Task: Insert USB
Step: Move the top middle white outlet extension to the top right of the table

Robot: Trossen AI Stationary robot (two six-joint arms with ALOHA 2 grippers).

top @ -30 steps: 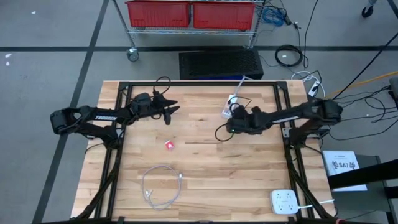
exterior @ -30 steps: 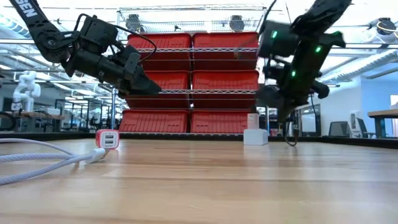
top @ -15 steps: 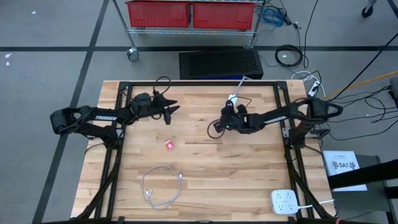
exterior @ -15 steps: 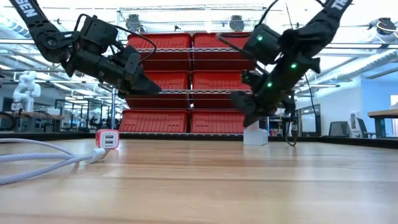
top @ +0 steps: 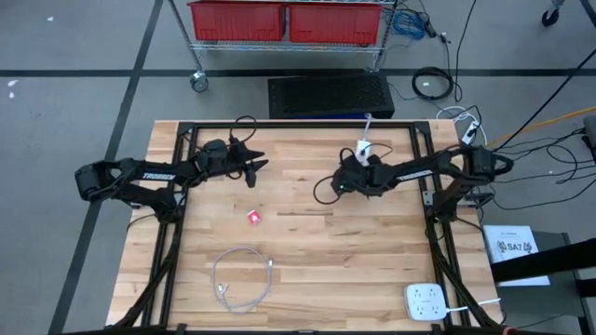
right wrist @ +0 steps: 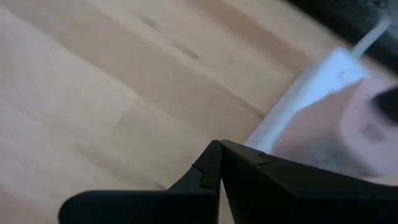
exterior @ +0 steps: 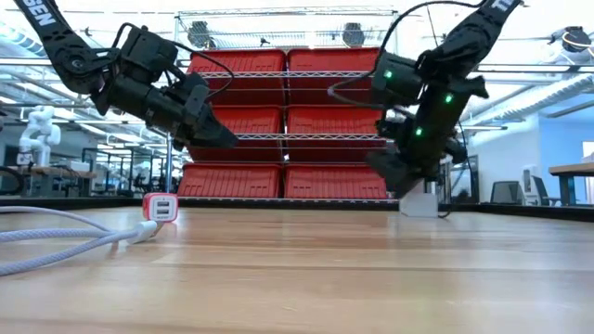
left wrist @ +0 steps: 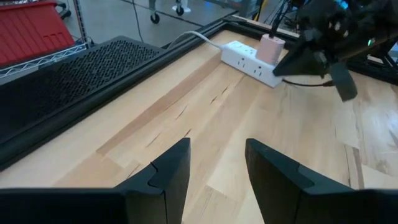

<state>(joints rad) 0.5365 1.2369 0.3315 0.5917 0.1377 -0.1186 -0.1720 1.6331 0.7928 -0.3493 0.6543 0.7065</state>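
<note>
1. Four views; from above, the right gripper [top: 346, 182] sits over the far middle of the bench [top: 307, 270], just beside the white power strip [top: 363, 149], likely so a plug can be lined up with it. The left gripper [top: 253, 167] hangs over the far left, well apart, apparently waiting. A small red charger [top: 253, 217] lies mid-bench, with a loose white cable [top: 244, 279] nearer the front.
2. Level with the bench top, the right gripper [exterior: 401, 167] hangs low, close above a white block [exterior: 419, 204]; the red charger [exterior: 160, 206] rests with the white cable [exterior: 65, 243] running beside it.
3. Left wrist: its fingers [left wrist: 169, 177] stand spread apart with nothing between them; beyond lies the power strip [left wrist: 252, 61] carrying a pink adapter [left wrist: 272, 46].
4. Right wrist: fingers [right wrist: 214, 171] pressed together; whether they pinch a plug, I cannot tell. The strip [right wrist: 311, 93] is close ahead.
</note>
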